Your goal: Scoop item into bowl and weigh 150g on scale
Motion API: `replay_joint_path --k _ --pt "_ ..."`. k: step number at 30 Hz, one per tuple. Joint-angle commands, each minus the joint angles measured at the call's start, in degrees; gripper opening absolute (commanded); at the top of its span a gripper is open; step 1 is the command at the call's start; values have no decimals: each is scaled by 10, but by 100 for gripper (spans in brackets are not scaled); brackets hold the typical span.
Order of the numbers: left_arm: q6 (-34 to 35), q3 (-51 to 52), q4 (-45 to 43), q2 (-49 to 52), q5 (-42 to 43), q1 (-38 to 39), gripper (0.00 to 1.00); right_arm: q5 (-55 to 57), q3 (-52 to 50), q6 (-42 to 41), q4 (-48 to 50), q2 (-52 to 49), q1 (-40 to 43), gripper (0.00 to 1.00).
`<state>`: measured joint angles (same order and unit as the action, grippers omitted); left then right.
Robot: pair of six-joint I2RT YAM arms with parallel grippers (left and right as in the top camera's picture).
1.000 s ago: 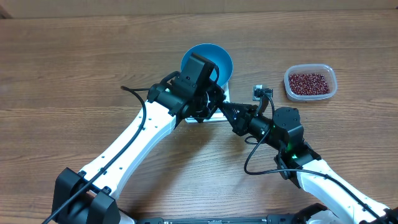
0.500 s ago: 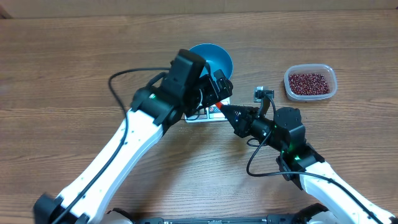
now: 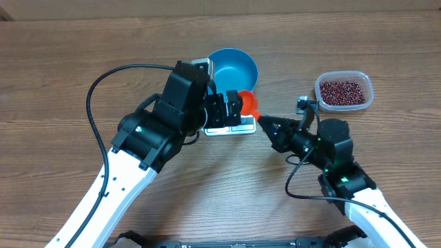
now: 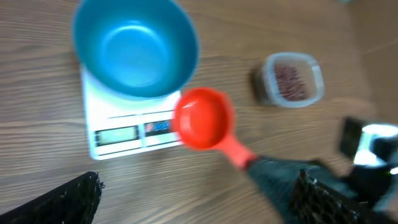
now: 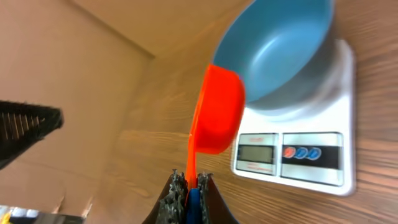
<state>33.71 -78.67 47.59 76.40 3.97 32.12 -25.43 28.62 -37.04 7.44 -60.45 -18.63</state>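
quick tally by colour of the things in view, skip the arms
blue: 1, bowl
white: 1, scale
orange-red: 1, scoop
clear: 1, tub
maroon: 1 heap of beans in the tub
total: 5

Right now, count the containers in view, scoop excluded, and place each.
2. The blue bowl sits on the white scale; the clear tub of beans stands apart, to the right on the table. No others seem hidden.

The bowl is bright blue, the scale white (buttons red and blue), the scoop orange-red, beans maroon, surface brown wood-grain.
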Motion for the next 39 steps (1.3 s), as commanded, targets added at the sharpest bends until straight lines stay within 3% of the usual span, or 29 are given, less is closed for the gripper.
replay_joint_path --k 1,14,22,35,36,39 --pt "-47 -11 19 -8 -40 -2 100 -1 45 43 -40 26 15 4" --pt "-54 45 44 -8 -70 -1 100 162 183 136 -362 66 21 4" --pt "-55 113 17 -5 -94 19 100 245 184 136 -409 88 21 3" --pt "-79 132 -12 47 -100 21 100 248 184 149 -425 92 21 4" --pt "-80 132 -18 52 -100 22 95 248 184 149 -424 92 21 4" --pt "-84 132 -45 70 -103 28 44 248 184 149 -422 92 21 4"
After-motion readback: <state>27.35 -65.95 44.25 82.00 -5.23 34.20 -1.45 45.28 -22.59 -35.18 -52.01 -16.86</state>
